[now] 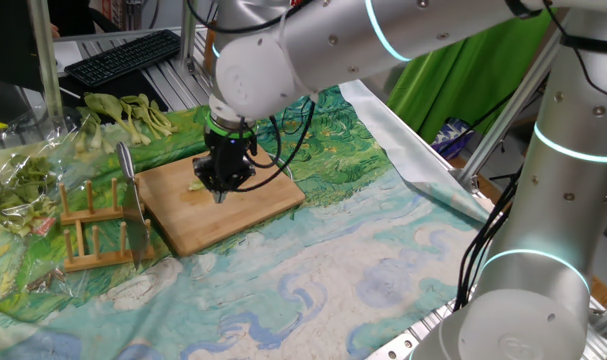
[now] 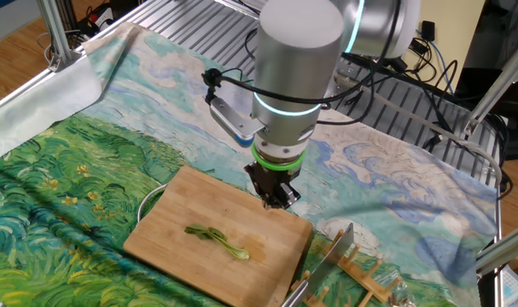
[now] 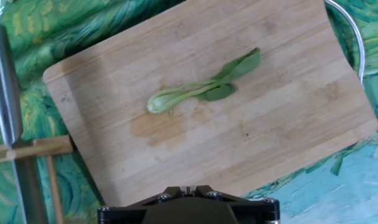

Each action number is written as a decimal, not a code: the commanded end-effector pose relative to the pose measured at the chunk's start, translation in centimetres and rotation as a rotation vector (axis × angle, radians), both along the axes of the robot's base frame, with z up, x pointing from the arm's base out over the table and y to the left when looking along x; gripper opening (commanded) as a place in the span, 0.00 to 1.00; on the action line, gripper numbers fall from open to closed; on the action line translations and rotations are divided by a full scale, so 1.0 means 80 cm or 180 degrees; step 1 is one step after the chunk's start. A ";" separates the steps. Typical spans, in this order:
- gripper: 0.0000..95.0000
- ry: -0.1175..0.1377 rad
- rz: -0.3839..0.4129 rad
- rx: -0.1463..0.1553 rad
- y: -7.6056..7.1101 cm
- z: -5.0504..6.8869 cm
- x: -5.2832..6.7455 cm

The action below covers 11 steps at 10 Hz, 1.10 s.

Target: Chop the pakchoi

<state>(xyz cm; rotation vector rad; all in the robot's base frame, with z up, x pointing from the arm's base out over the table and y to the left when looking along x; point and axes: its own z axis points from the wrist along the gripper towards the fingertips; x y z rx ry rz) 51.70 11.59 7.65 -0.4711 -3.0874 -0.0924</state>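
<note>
The pakchoi [image 3: 201, 90] is one small green leaf with a pale stem, lying flat near the middle of the bamboo cutting board [image 3: 282, 130]. The other fixed view shows the pakchoi [image 2: 216, 240] on the board [image 2: 190, 200] too. One fixed view gives only a green sliver of pakchoi [image 1: 196, 185] beside the hand. My gripper [image 2: 276, 198] hangs shut just above the board, near one edge and apart from the leaf, with nothing between its fingers. In the hand view only the gripper [image 3: 187, 186] tips show at the bottom. From one fixed view the gripper [image 1: 221, 190] points down over the board [image 1: 253, 210].
A knife [image 1: 126, 165] stands handle-up in a wooden rack [image 1: 93, 235] left of the board; the hand view has the knife [image 3: 5, 93] at far left. A bunch of whole pakchoi stalks [image 1: 133, 112], plastic-wrapped greens [image 1: 18, 175] and a keyboard [image 1: 123, 55] lie behind. A painted cloth [image 2: 88, 170] covers the table.
</note>
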 end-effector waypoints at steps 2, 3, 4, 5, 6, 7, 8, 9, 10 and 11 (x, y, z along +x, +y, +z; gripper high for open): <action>0.00 0.0113 -0.0105 0.0055 0.001 -0.001 0.002; 0.00 0.0113 -0.0134 0.0066 0.001 -0.001 0.002; 0.00 0.0111 -0.0180 0.0109 0.002 0.000 0.002; 0.00 0.0086 -0.0176 0.0109 0.004 0.000 0.004; 0.00 0.0077 -0.0171 0.0103 0.009 0.000 0.005; 0.00 0.0068 -0.0181 0.0104 0.011 -0.001 0.005; 0.00 0.0065 -0.0232 0.0109 0.015 -0.003 0.007; 0.20 0.0057 -0.0270 0.0109 0.018 -0.003 0.010; 0.40 0.0053 -0.0325 0.0155 0.023 0.000 0.014; 0.40 0.0057 -0.0353 0.0218 0.029 0.003 0.019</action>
